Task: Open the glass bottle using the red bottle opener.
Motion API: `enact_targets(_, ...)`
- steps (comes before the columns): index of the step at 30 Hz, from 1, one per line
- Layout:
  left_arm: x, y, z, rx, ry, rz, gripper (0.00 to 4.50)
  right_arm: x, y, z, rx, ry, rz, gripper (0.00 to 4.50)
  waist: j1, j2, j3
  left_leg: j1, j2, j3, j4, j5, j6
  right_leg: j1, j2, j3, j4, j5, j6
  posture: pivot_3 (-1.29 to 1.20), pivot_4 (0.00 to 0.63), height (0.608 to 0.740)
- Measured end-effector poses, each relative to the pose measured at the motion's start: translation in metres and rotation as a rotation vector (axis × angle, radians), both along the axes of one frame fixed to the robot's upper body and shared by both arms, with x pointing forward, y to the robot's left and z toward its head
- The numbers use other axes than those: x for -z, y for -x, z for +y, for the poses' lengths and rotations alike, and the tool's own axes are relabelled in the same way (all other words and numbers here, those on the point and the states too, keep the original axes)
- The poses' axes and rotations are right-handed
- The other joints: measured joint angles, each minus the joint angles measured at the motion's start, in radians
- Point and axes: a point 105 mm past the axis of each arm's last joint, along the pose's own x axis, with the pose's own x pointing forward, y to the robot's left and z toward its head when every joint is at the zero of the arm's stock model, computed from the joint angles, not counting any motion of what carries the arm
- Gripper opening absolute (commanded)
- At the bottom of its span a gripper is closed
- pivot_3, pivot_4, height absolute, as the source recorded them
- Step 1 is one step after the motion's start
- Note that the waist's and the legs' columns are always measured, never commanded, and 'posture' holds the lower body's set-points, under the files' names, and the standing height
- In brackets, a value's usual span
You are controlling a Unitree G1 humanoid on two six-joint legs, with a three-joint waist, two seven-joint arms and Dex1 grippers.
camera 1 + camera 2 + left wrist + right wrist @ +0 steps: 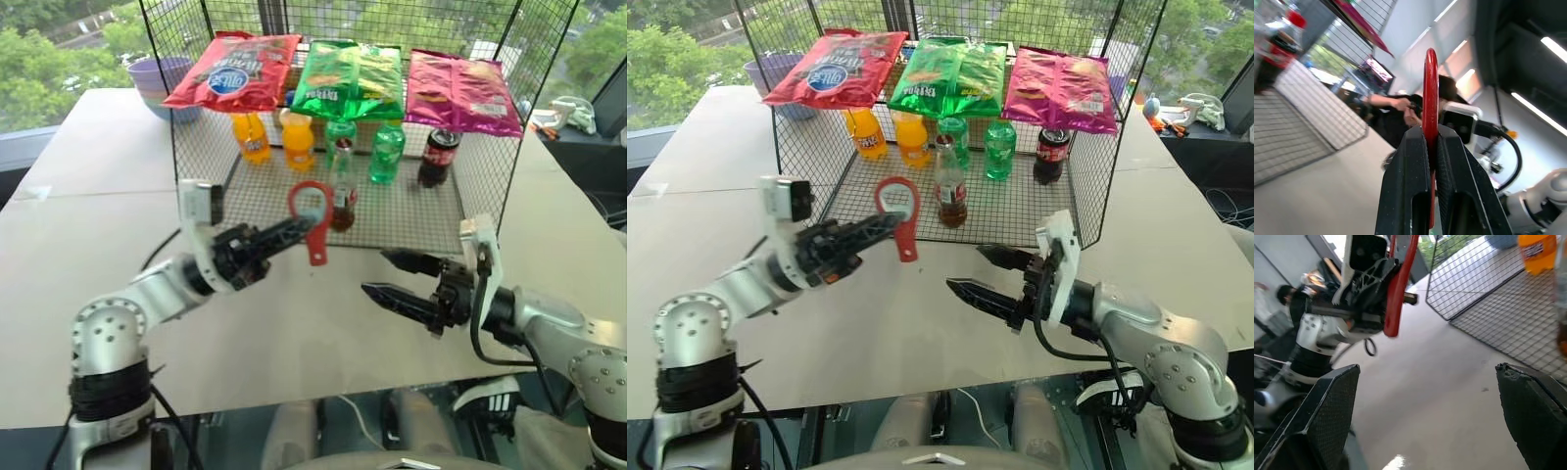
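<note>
Two grippers: left gripper (306,227) clamps the red bottle opener (313,217) just before the glass bottle (343,186); right gripper (390,276) gapes empty.

Both arms are silver-grey metal with rounded joint housings, each shoulder ringed by a ribbed black band. The left gripper (312,227) and right gripper (380,274) are matte black, their jaws long, tapered and faced with a fine grid texture, and a boxy white camera block with a dark lens sits above each wrist. Black cables loop beside both forearms.
</note>
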Motion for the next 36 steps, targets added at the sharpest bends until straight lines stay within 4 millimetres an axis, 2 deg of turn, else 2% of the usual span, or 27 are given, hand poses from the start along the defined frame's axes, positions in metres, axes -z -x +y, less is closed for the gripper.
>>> enact_targets(4, 0.0, 0.0, -0.009, 0.017, 0.019, -0.009, 0.0, -0.004, -0.006, 0.008, -0.018, -0.064, 0.061, 3.28, -0.001, 0.0, 0.0, 0.0, 0.0, 0.0, 0.0, 0.0, 0.0, 0.0, 0.0, 0.0, 0.0, 0.0, 0.0, 0.0, 0.15, 0.74)
enact_targets(17, 0.007, 0.002, -0.023, 0.032, 0.021, -0.019, 0.0, -0.016, -0.007, 0.021, -0.045, -0.104, 0.096, 3.28, 0.0, 0.0, 0.0, -0.001, 0.0, 0.0, 0.0, 0.0, 0.0, 0.0, 0.0, 0.0, -0.001, 0.0, 0.0, 0.0, 0.15, 0.74)
enact_targets(20, 0.007, 0.001, -0.025, 0.02, 0.038, -0.025, 0.0, -0.017, -0.007, 0.025, -0.051, -0.107, 0.102, 2.47, 0.0, 0.0, 0.0, -0.001, 0.0, 0.0, 0.0, 0.0, 0.0, 0.0, 0.0, 0.0, -0.001, 0.0, 0.0, 0.0, 0.15, 0.74)
enact_targets(23, 0.009, -0.001, -0.025, 0.003, 0.044, -0.025, 0.0, -0.016, -0.007, 0.026, -0.05, -0.104, 0.113, 1.26, 0.0, 0.0, 0.0, -0.001, 0.0, 0.0, 0.0, 0.0, 0.0, 0.0, 0.0, 0.0, -0.001, 0.0, 0.0, 0.0, 0.15, 0.74)
enact_targets(29, 0.006, 0.0, -0.031, -0.021, 0.064, -0.036, 0.0, -0.017, -0.008, 0.025, -0.04, -0.11, 0.124, 1.26, 0.0, 0.0, 0.0, -0.001, 0.0, -0.001, 0.0, 0.0, 0.0, 0.0, 0.0, 0.0, -0.001, 0.0, 0.0, 0.0, 0.15, 0.74)
enact_targets(33, 0.004, 0.001, -0.03, -0.021, 0.093, -0.04, 0.0, -0.019, -0.006, 0.025, -0.059, -0.13, 0.134, 0.31, 0.0, 0.0, 0.0, -0.001, 0.0, -0.001, 0.0, 0.0, 0.0, -0.001, 0.0, 0.0, -0.001, 0.0, 0.0, 0.0, 0.15, 0.74)
enact_targets(36, 0.004, 0.002, -0.03, -0.02, 0.103, -0.038, 0.0, -0.02, -0.005, 0.025, -0.067, -0.135, 0.138, 0.26, 0.0, 0.0, 0.0, -0.001, 0.0, -0.001, 0.0, 0.0, 0.0, 0.0, 0.0, 0.0, -0.001, 0.0, 0.0, 0.0, 0.15, 0.74)
